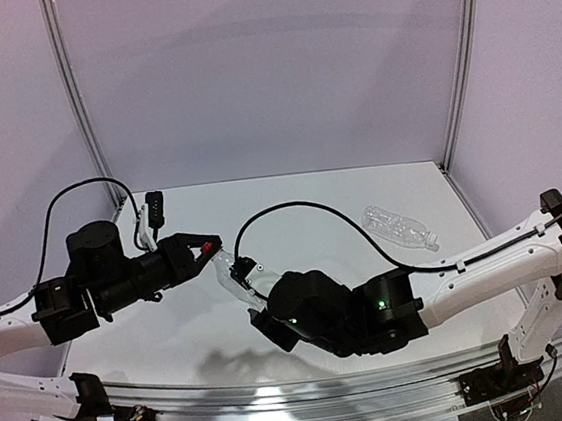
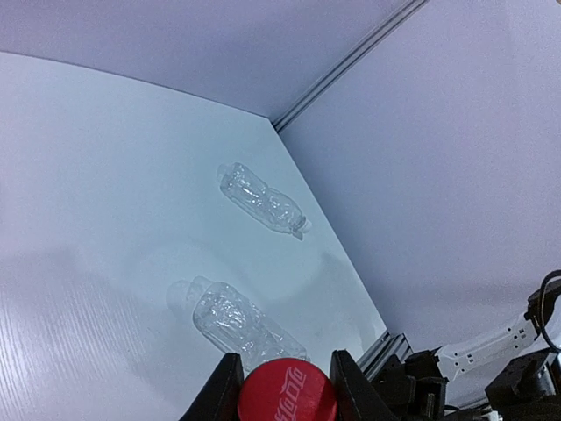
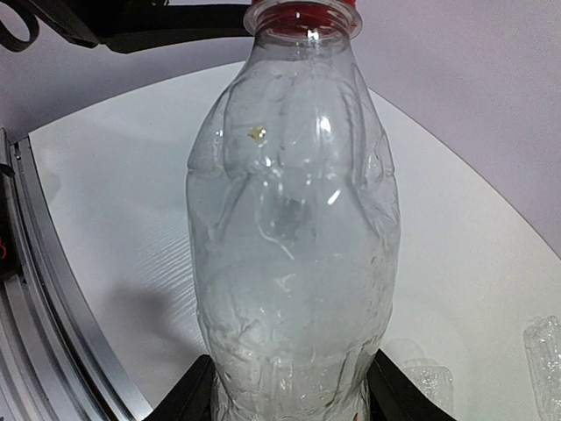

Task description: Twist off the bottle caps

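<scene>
My left gripper (image 1: 206,249) is shut on the bright red bottle cap (image 2: 287,395), which sits between its fingers with its printed top facing the wrist camera. My right gripper (image 1: 257,299) is shut on the base of a clear crumpled bottle (image 3: 294,219) and holds it tilted above the table, neck toward the left gripper. Red shows at the bottle's neck (image 3: 302,9), cut off by the top edge of the right wrist view. In the top view the cap (image 1: 207,248) is right at the bottle's (image 1: 237,273) upper end. I cannot tell whether they touch.
A clear bottle (image 1: 398,226) lies on its side at the back right of the white table (image 1: 360,192); it also shows in the left wrist view (image 2: 263,200). Another clear bottle (image 2: 237,316) lies on the table below the grippers. Metal frame posts (image 1: 460,51) stand at the back corners.
</scene>
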Motion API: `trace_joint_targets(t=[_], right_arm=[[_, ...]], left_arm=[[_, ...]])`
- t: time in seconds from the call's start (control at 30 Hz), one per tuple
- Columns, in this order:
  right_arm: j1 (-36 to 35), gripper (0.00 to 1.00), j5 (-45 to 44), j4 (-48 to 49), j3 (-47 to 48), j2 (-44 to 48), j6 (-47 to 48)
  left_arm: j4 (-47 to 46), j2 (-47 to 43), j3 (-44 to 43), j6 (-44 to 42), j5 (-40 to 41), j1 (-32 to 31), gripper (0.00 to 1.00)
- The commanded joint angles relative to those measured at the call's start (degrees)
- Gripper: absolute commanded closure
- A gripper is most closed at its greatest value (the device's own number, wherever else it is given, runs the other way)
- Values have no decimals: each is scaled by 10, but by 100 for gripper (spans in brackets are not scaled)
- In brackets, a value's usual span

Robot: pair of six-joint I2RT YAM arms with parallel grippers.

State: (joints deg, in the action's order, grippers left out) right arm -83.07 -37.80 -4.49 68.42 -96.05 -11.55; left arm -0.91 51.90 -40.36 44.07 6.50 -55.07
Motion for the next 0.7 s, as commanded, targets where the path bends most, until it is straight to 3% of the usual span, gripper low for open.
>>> trace_joint_targets(t=[0.0,0.07,0.2,0.27,0.47,0.67], right_arm=[[17,100,-124,-73,8,-17,-45],[17,100,-122,-77,12,-23,-44],[16,100,-118,-81,16,-27,-43],[17,100,-112,-81,16,-24,-44],[17,100,-5,-17,-29,23,-22],[17,100,188,90,-103,96,2]], left_arm=[[-18,-6,26,34,25,7,66],[-26,9,23,38,12,11,58],[-39,18,22,26,-1,12,30],[-48,5,30,10,0,12,22],[-70,-53,53,-66,-27,26,11],[-112,-53,49,-99,-146,46,15]])
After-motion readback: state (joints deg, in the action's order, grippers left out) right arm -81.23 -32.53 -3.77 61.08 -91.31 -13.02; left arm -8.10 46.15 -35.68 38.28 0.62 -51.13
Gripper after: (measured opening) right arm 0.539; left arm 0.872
